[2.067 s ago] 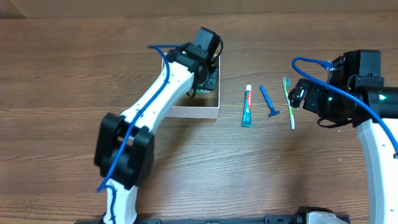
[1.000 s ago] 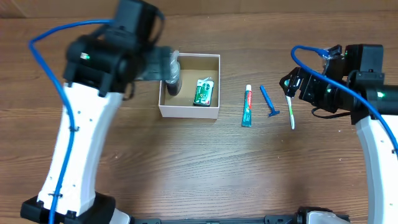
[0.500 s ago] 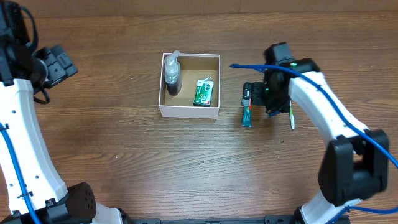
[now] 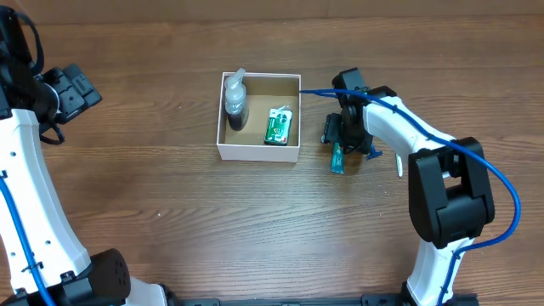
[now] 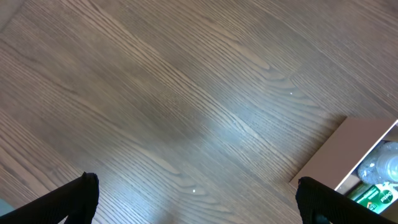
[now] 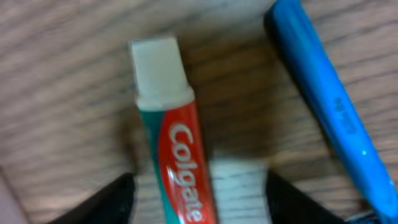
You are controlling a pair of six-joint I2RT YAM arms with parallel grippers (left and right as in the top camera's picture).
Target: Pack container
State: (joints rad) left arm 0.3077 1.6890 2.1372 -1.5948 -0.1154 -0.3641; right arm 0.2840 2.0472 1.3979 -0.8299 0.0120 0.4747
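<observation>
Right wrist: fingers [image 6: 115, 199] spread wide, toothpaste tube [image 6: 177, 162] between them.

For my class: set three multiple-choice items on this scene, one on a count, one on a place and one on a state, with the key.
1. How many things lie in the container?
A none
B two
C four

2. Where is the right gripper?
A above the toothpaste tube
B above the container
C far off to the left

3. How do the right gripper's jaws stand?
A open, astride the tube
B shut on nothing
C shut on the container's wall

Key:
1 B: a bottle and a green packet lie inside.
2 A: its wrist camera looks straight down on the tube.
3 A: its fingers stand apart, one on each side of the tube.
</observation>
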